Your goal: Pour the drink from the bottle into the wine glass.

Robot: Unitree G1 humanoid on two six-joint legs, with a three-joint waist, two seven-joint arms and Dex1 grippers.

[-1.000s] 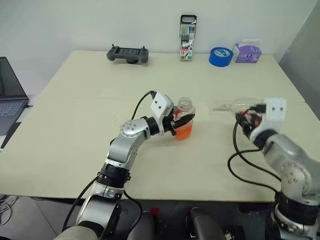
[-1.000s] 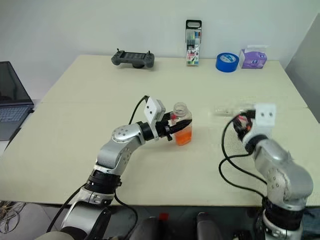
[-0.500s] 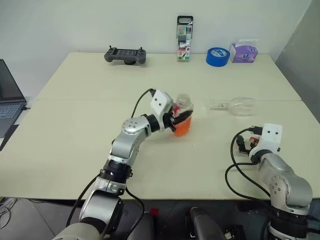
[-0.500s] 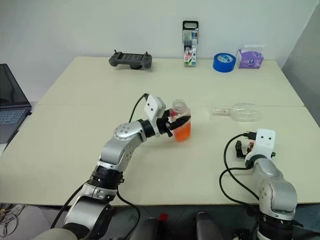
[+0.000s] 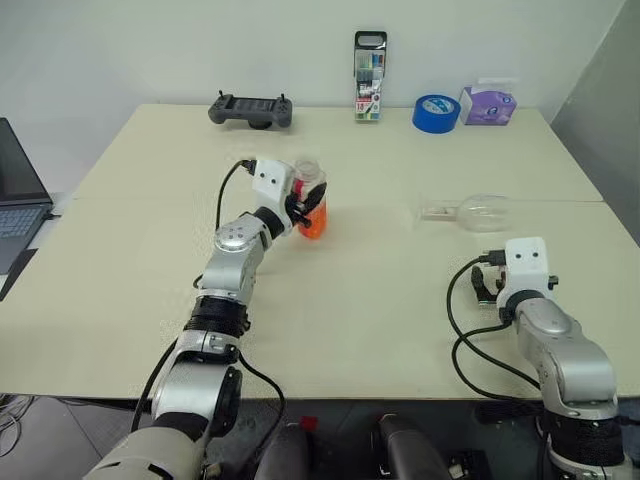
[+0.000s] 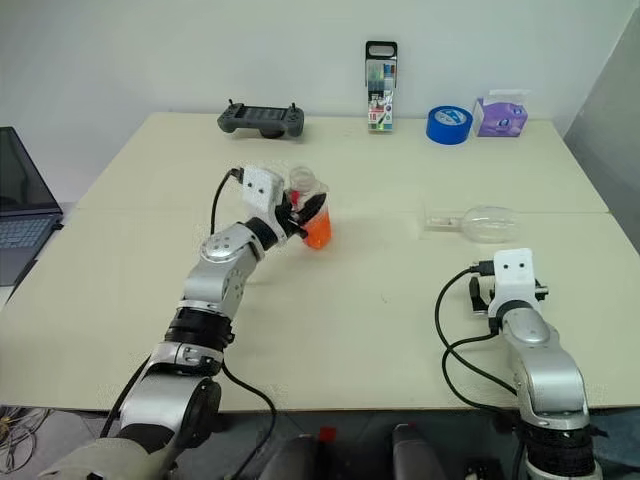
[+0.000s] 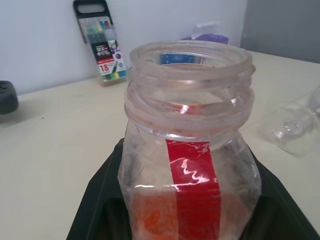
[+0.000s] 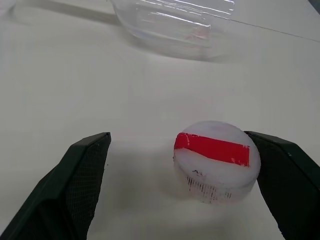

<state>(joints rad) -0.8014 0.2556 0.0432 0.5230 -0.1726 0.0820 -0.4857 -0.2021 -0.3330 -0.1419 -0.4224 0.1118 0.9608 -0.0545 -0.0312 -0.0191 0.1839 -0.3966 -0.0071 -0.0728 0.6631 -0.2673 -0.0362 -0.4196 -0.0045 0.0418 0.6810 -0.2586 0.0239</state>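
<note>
Your left end effector [image 5: 305, 207] now carries the uncapped bottle [image 5: 311, 203] farther left, pinched upright, while your right end effector [image 8: 182, 165] stands spread around the cap [image 8: 216, 160]; right the toppled wine glass [image 5: 472, 212] on the bench [image 5: 400, 300] first.

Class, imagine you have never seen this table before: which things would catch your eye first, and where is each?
The orange drink stands out, low in the uncapped bottle held upright by the left gripper near the table's middle. To the right, the wine glass lies on its side. The bottle's red-and-white cap sits on the table between the open right gripper's fingers.
</note>
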